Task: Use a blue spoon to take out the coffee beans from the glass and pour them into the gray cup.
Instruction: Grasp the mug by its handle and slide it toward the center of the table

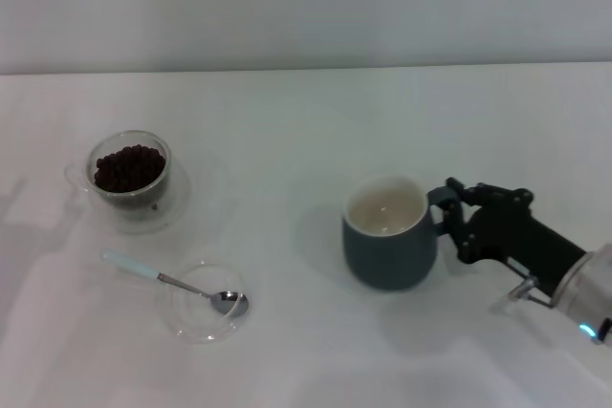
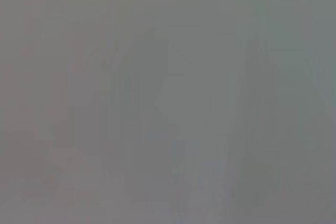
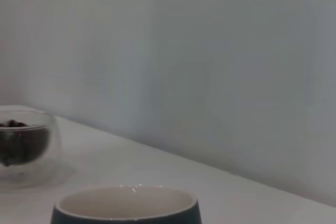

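Observation:
The glass (image 1: 130, 177) stands at the left of the table, heaped with dark coffee beans (image 1: 128, 167). In front of it lies the blue spoon (image 1: 172, 281), its metal bowl resting in a flat clear saucer and its pale handle pointing left. The gray cup (image 1: 387, 236) stands right of centre, and its cream inside looks bare. My right gripper (image 1: 451, 219) is at the cup's right side, closed around the handle. The right wrist view shows the cup's rim (image 3: 126, 205) close by, with the glass (image 3: 26, 150) and beans (image 3: 18, 140) farther off. My left gripper is out of view.
A flat clear saucer (image 1: 182, 200) holds the spoon's bowl. The white table (image 1: 306, 121) runs back to a pale wall. The left wrist view shows only plain grey.

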Controlling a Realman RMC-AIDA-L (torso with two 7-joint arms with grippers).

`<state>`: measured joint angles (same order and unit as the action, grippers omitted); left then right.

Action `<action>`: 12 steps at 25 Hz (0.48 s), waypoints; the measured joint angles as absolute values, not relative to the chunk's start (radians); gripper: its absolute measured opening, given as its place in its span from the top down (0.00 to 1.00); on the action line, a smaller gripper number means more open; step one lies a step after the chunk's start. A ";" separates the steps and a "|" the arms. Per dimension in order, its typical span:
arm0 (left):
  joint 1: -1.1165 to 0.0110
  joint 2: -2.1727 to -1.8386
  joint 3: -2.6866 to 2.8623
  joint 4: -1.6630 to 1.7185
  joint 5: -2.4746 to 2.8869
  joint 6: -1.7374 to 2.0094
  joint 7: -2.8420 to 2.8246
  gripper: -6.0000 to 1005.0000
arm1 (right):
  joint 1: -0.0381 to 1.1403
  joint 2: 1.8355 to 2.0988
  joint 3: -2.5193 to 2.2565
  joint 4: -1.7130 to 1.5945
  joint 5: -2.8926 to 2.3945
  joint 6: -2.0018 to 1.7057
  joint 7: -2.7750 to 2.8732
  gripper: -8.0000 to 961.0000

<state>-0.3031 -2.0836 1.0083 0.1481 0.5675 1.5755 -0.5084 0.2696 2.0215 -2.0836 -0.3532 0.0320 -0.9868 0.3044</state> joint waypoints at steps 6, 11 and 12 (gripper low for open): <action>-0.304 -2.083 1.009 0.142 0.568 1.576 -0.508 0.23 | 0.271 2.024 -2.139 -0.386 0.034 -0.968 0.307 0.84; -0.303 -2.083 1.019 0.141 0.568 1.576 -0.508 0.23 | 0.273 2.025 -2.167 -0.400 0.040 -0.960 0.309 0.84; -0.303 -2.083 1.020 0.141 0.568 1.576 -0.508 0.23 | 0.273 2.025 -2.173 -0.402 0.045 -0.959 0.310 0.84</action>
